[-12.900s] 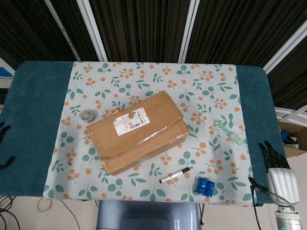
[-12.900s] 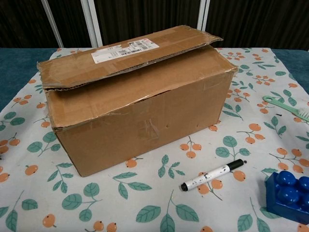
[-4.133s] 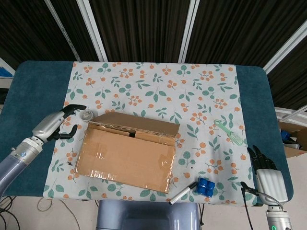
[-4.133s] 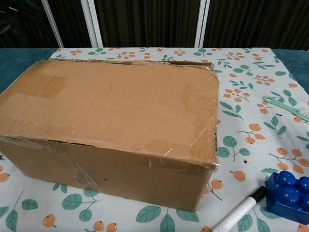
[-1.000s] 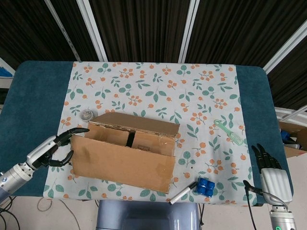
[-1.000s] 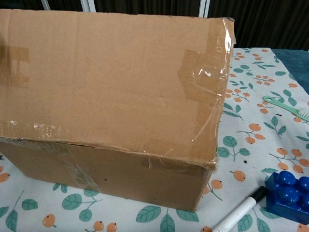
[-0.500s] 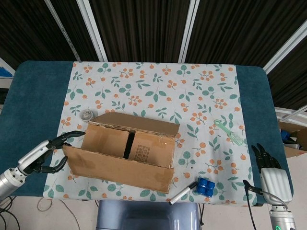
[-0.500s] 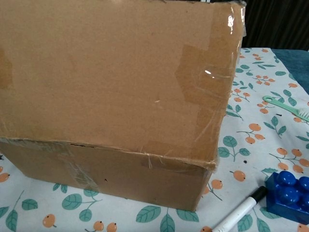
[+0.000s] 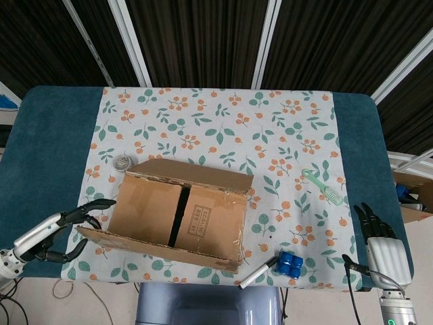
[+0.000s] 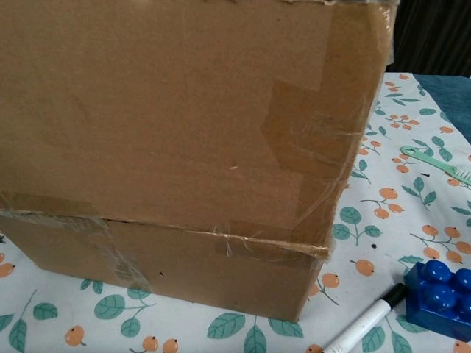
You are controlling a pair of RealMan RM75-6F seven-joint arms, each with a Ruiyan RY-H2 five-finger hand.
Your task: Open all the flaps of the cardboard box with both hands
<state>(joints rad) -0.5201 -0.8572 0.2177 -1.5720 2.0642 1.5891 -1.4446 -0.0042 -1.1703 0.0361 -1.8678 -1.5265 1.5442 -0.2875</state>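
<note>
The teal-edged table (image 9: 47, 156) under its white cloth printed with orange fruit and green leaves (image 9: 223, 128) carries everything here. Largest on it is the brown cardboard box (image 9: 179, 217), lying left of centre towards the near edge, its long axis running left to right with a slight skew. From the head view, the far long flap (image 9: 193, 175) leans up and back, the near long flap (image 9: 155, 249) has swung out towards the robot, and two inner short flaps (image 9: 206, 217) lie shut, a dark seam between them. In the chest view the near flap (image 10: 184, 110) stands as a taped wall filling most of the picture.

The left hand (image 9: 57, 233) sits just off the box's near-left corner, fingers spread and curled, fingertips at the near flap's end, which it holds between fingers and thumb. The right hand (image 9: 385, 247) waits well apart at the table's right edge, fingers straight and slightly splayed, empty.

The left hand is therefore far nearer, and the left inner flap lies just to its right; the right inner flap would probably suit the right hand, which must travel leftwards across the cloth.

Smaller items: a mint-green brush (image 9: 323, 187), a blue toy brick (image 9: 289, 262), a white marker with black cap (image 9: 257, 273), and a small grey metal lid (image 9: 123, 161).
</note>
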